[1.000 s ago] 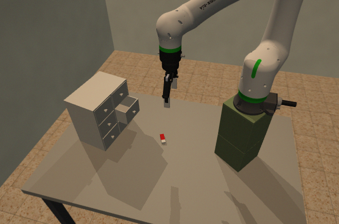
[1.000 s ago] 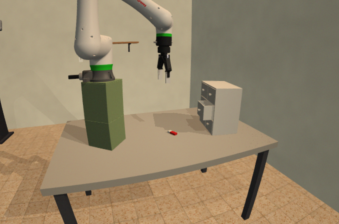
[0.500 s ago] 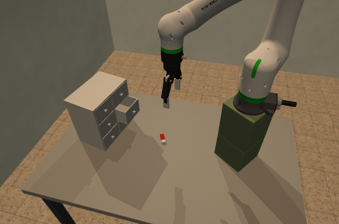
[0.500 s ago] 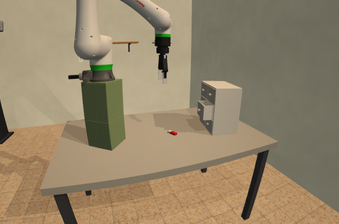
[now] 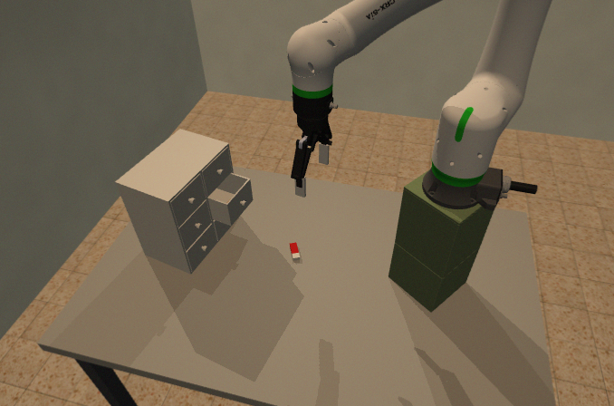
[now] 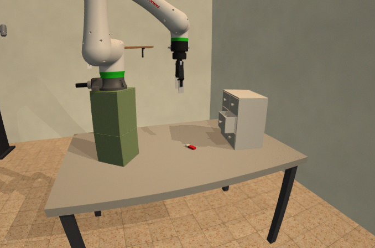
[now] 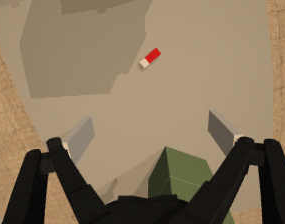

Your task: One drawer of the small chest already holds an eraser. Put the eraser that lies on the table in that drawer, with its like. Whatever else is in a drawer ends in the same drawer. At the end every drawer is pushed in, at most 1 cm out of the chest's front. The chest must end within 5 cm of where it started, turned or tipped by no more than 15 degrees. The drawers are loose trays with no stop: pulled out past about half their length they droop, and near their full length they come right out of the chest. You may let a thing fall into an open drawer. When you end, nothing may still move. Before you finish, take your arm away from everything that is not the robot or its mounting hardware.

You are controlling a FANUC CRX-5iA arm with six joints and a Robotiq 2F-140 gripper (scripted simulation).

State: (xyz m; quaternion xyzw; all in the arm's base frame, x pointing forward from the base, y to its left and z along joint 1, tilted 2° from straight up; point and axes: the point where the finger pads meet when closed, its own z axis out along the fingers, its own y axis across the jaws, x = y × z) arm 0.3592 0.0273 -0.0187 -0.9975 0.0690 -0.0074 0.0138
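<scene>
Hangs with jaws (image 5: 311, 174) (image 6: 178, 85) spread wide apart, high above the surface (image 5: 346, 286) (image 6: 164, 169) (image 7: 193, 75) and well clear of the red-and-white eraser (image 5: 294, 251) (image 6: 191, 146) (image 7: 150, 58) lying flat on it. Shows at left in the top view a chest (image 5: 174, 162) (image 6: 250, 122) with one middle drawer (image 5: 241, 203) (image 6: 230, 124) pulled out, and at right a green pedestal (image 5: 432, 248) (image 6: 107, 117) (image 7: 188, 162) under the arm's base.

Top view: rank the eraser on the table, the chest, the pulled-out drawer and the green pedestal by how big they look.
1. Chest
2. Green pedestal
3. Pulled-out drawer
4. Eraser
</scene>
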